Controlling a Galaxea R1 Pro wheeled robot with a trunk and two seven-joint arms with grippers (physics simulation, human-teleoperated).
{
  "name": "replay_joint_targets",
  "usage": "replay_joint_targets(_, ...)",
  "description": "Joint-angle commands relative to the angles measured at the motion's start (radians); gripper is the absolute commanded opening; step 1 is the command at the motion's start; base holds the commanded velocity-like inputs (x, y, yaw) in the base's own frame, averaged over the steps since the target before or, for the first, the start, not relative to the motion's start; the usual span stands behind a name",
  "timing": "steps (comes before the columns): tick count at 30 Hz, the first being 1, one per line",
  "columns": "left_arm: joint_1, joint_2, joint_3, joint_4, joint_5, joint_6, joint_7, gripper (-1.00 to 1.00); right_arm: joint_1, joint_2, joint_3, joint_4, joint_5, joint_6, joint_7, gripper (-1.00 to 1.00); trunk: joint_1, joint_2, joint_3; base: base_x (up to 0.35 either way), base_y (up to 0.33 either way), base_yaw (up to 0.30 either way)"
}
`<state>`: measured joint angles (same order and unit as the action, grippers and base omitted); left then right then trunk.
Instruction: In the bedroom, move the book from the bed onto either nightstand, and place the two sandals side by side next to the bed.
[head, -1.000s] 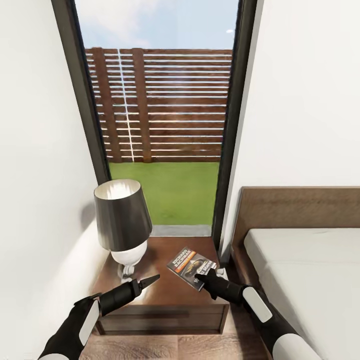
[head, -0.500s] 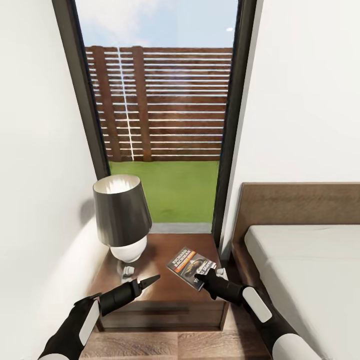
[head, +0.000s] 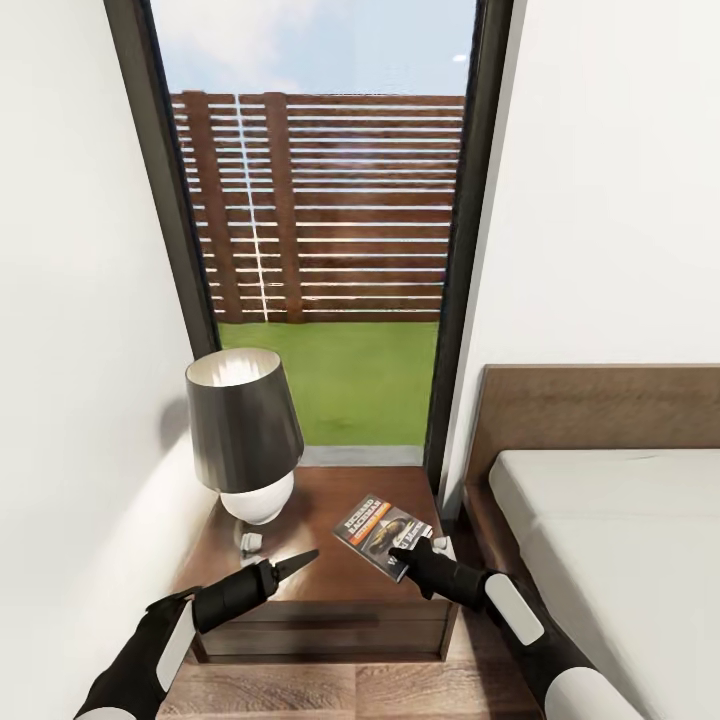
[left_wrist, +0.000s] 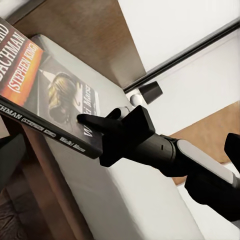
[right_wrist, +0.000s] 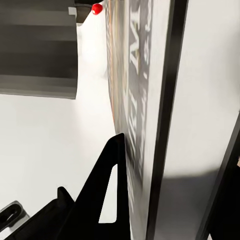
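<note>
The book (head: 383, 528), dark-covered with an orange band, hangs tilted over the right half of the nightstand (head: 320, 585). My right gripper (head: 404, 554) is shut on its near corner. Whether the book touches the glossy top cannot be told. In the left wrist view the book (left_wrist: 45, 97) shows face-up with the right gripper (left_wrist: 92, 121) pinching it. The right wrist view has the book (right_wrist: 137, 100) edge-on against one black finger (right_wrist: 107, 175). My left gripper (head: 296, 563) hovers open over the nightstand's front left, holding nothing. The bed (head: 620, 560) lies to the right. The sandals are out of view.
A lamp (head: 243, 430) with a dark shade and white base stands on the nightstand's back left. Behind it is a tall dark-framed window (head: 330, 250). White walls close in on both sides. The brown headboard (head: 600, 410) rises right of the nightstand; wood floor (head: 340, 690) lies in front.
The whole view has shifted slightly, so the camera moved. Both arms and the book keep their places.
</note>
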<state>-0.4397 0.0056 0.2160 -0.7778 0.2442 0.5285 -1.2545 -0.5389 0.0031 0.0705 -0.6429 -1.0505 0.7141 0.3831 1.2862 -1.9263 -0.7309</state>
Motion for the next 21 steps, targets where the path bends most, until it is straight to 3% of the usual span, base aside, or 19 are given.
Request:
replay_joint_targets(1,-0.001,0.000,0.000,0.000,0.003,0.010,-0.003,1.00,0.000,0.000,0.000,0.000,0.001,0.002,0.003,-1.00,0.000,0.000,-0.001,0.000,0.000,0.000)
replay_joint_targets(10,-0.001,-0.001,0.000,0.000,0.003,0.010,-0.003,1.00,-0.001,0.000,0.000,0.000,0.001,0.002,0.003,-1.00,0.000,0.000,-0.001,0.000,0.000,0.000)
replay_joint_targets(21,-0.001,-0.001,0.001,-0.002,0.000,0.007,-0.001,1.00,-0.001,0.000,0.000,0.000,0.001,0.002,0.003,-1.00,0.042,-0.077,-0.035,0.000,0.000,0.000)
